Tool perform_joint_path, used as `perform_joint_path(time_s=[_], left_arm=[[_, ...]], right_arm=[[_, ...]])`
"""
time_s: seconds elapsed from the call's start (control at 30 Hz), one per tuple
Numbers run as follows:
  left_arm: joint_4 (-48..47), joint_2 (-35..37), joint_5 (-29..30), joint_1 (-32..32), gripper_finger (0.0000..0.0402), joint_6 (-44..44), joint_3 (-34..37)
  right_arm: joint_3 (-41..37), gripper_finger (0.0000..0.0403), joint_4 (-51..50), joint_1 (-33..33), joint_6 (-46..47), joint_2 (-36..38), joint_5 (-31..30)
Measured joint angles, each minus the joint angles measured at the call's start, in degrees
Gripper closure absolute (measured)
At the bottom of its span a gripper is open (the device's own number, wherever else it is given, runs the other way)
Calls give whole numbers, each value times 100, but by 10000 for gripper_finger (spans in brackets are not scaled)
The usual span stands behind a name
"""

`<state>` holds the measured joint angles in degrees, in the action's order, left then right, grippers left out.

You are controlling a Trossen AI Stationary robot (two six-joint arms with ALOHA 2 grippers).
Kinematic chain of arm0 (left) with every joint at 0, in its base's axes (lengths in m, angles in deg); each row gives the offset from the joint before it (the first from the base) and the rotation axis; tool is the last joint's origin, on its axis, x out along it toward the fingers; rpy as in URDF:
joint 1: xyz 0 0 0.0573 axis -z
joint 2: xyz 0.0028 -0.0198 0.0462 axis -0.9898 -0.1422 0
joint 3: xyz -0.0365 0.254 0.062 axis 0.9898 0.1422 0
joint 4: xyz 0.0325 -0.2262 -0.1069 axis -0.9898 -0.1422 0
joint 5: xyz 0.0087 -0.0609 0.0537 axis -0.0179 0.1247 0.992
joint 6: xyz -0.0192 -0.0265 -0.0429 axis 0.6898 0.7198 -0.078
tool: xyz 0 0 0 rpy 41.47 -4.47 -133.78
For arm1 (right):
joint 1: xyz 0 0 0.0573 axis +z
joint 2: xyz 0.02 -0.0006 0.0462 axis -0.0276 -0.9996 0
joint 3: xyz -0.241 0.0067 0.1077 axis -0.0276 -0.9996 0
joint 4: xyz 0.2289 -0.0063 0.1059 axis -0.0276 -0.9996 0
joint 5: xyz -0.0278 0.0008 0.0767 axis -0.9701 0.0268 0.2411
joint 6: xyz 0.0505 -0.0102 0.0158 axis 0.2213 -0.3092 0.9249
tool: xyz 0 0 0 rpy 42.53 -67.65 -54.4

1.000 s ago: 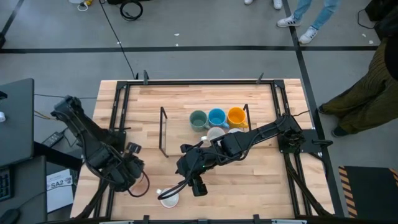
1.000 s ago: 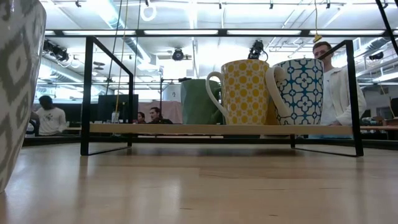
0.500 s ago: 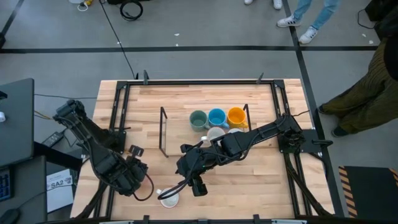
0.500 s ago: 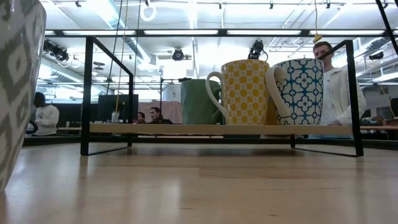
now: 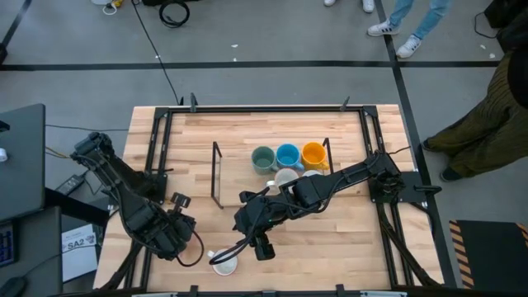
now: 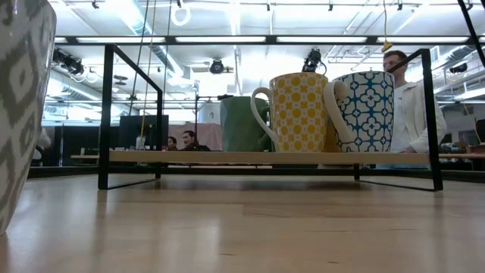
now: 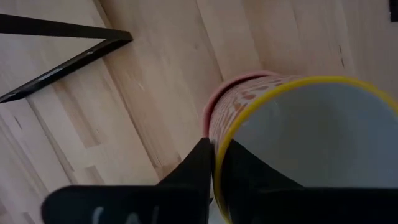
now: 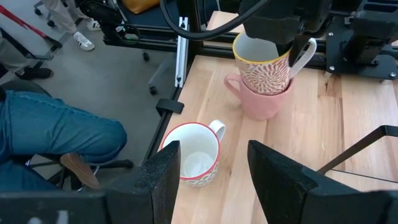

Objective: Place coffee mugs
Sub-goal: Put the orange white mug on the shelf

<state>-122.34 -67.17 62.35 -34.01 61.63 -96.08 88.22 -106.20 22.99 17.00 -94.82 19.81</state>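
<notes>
Gripping the yellow-rimmed mug (image 7: 298, 137) by its thin, slippery wall, our left gripper (image 7: 214, 165) is closed; it sits in 1 pink mug (image 8: 264, 93) at the table's left corner. Right gripper (image 8: 208, 171) gapes, empty.

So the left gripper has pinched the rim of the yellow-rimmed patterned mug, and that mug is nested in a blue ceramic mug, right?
Not quite: the mug underneath is pink, not blue. The right wrist view shows the left gripper shut on the rim of the yellow-rimmed patterned mug, which sits nested in the pink one on the wooden table.
</notes>
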Motion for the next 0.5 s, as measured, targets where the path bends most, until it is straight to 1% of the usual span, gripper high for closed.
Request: perform_joint_path(time_s=[0.17,0.27,0.5], left_arm=[[-3,15,-7,0,366,-12,0],[-73,57,-132,-3,371,7,-63],[-477,61,-146,-13,371,145,-843]], right_arm=[[0,210,1,-4,0,0,0],[0,210,0,-4,0,0,0],[0,210,-41,21,0,0,71]])
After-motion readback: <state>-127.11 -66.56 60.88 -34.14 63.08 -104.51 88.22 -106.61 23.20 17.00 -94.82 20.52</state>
